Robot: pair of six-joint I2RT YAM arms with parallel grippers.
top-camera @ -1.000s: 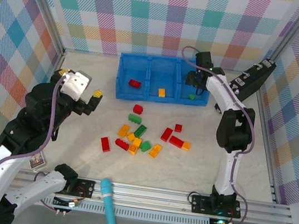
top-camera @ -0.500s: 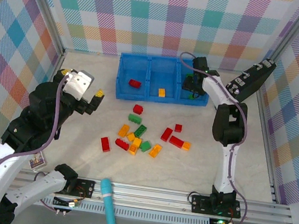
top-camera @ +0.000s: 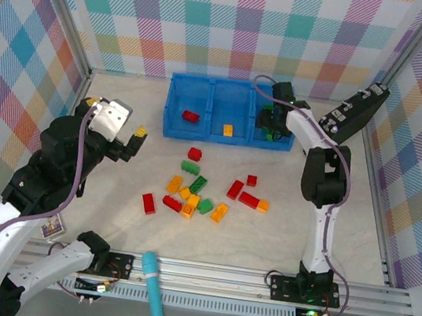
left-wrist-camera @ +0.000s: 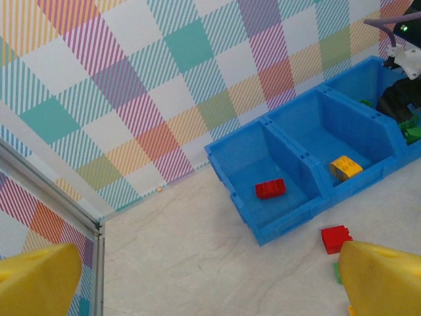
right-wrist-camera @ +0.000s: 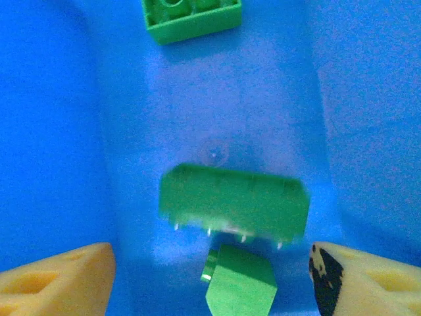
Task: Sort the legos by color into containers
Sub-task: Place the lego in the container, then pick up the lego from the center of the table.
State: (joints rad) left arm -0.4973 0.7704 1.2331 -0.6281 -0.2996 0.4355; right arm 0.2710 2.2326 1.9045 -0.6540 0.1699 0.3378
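The blue container [top-camera: 198, 135] stands at the back of the table, with three compartments. A red lego [top-camera: 191, 117] lies in the left one and a yellow lego [top-camera: 228, 130] in the middle one. My right gripper [top-camera: 270, 123] is down in the right compartment, open. A long green lego [right-wrist-camera: 233, 201], blurred, is loose between its spread fingers, above a small green lego [right-wrist-camera: 240, 286] and beyond it another green one [right-wrist-camera: 192, 16]. A pile of red, green and yellow-orange legos [top-camera: 198, 192] lies mid-table. My left gripper [top-camera: 136, 140] hovers open and empty at the left, the container [left-wrist-camera: 289, 224] ahead of it.
A teal marker [top-camera: 154, 293] lies over the front rail. A black case [top-camera: 351, 111] leans at the back right corner. One red lego [left-wrist-camera: 336, 237] sits just in front of the container's left compartment. Checked walls close in the table on three sides.
My right gripper dipped into the right compartment and opened, letting go of the long green lego. The left arm has hardly moved.
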